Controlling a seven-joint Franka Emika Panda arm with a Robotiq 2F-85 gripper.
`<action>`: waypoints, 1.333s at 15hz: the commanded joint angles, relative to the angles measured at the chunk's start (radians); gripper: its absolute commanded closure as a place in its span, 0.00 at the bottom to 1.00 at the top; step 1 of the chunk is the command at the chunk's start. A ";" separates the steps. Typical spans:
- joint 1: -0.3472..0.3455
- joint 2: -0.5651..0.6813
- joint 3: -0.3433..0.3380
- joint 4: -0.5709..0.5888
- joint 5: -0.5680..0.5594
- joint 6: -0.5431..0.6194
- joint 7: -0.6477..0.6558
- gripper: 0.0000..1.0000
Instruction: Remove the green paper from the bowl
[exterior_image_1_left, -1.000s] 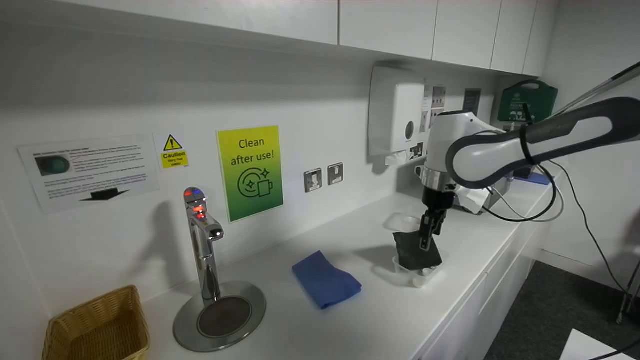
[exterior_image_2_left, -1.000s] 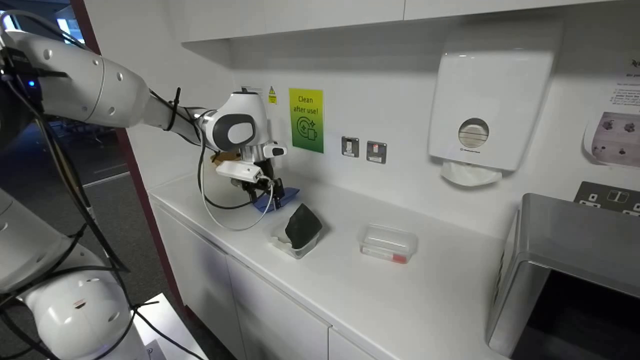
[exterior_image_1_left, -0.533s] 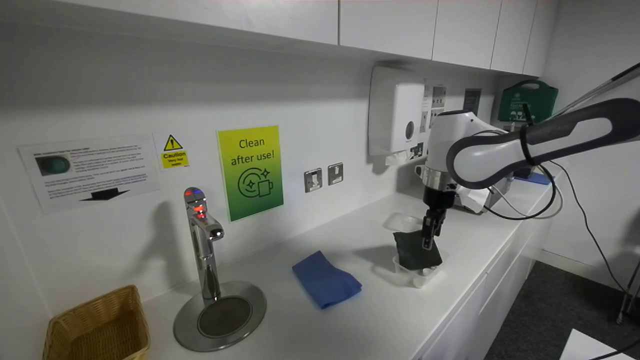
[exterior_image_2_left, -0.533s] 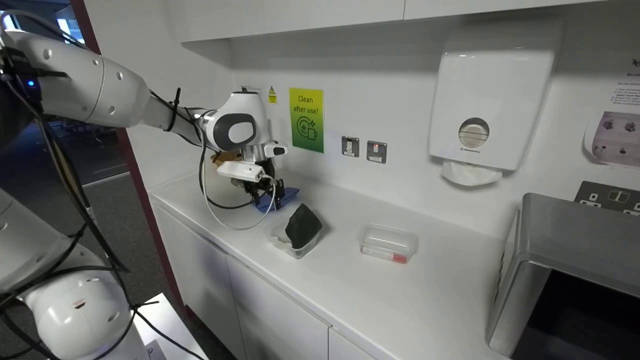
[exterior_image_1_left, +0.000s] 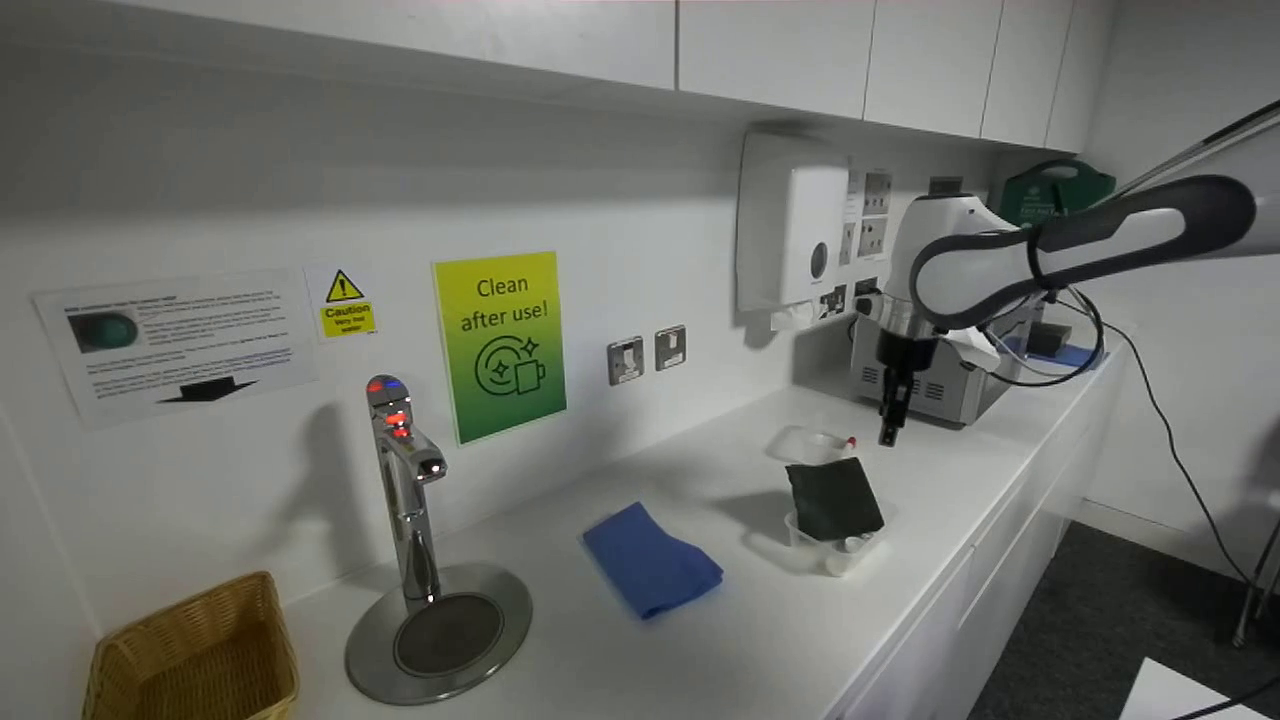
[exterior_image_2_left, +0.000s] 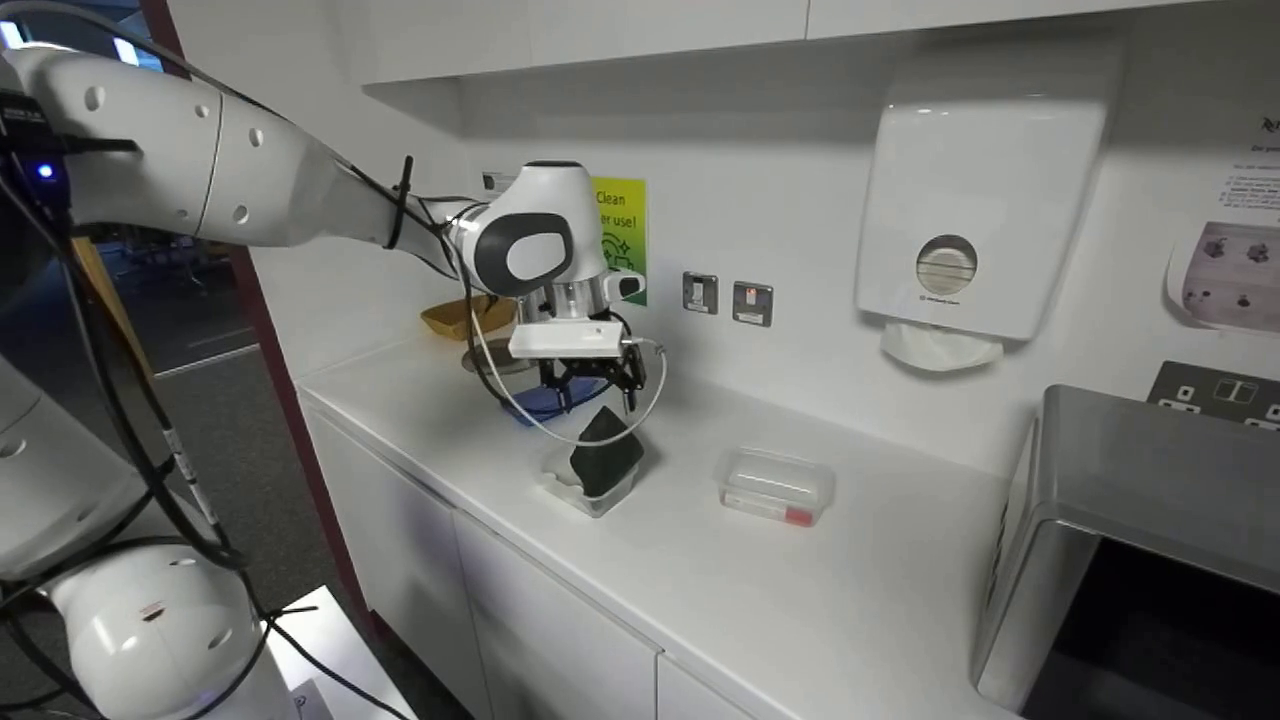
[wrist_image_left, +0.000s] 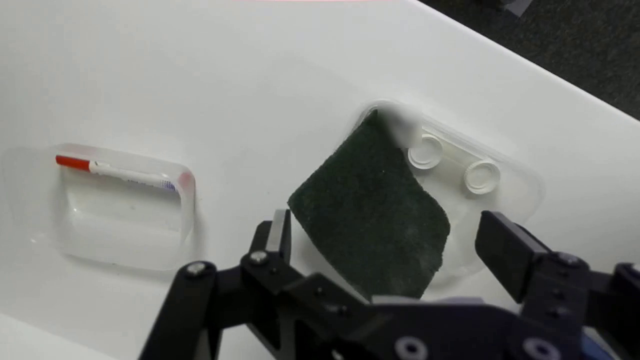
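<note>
The green paper, a very dark green square sheet (wrist_image_left: 375, 210), stands tilted in the bowl, a small translucent dish (wrist_image_left: 520, 192), and sticks up past its rim. In both exterior views the sheet (exterior_image_1_left: 835, 498) (exterior_image_2_left: 605, 462) leans in the dish (exterior_image_1_left: 808, 540) (exterior_image_2_left: 560, 482). Two small white round caps (wrist_image_left: 481, 177) (wrist_image_left: 425, 151) lie beside it in the dish. My gripper (wrist_image_left: 385, 217) is open and empty; in the wrist view its fingers flank the sheet's lower part. In the exterior views the gripper (exterior_image_1_left: 888, 435) (exterior_image_2_left: 598, 400) hangs above the counter, apart from the sheet.
A second translucent container (exterior_image_2_left: 775, 485) with a red-capped pen (wrist_image_left: 115, 172) stands nearby. A blue folded cloth (exterior_image_1_left: 652, 560), a tap with a metal drip tray (exterior_image_1_left: 500, 640) and a wicker basket (exterior_image_1_left: 200, 650) are along the counter. A grey microwave (exterior_image_2_left: 1160, 490) stands at the far end.
My gripper has moved up and to the right in an exterior view, away from in front of the sheet, and to the right in both. The sheet and dish have not moved.
</note>
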 joint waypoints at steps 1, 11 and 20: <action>0.028 0.045 -0.036 0.070 0.131 -0.017 -0.242 0.00; 0.045 0.067 0.035 0.052 0.231 -0.045 -0.375 0.00; 0.020 0.115 -0.003 0.112 0.303 -0.100 -0.386 0.00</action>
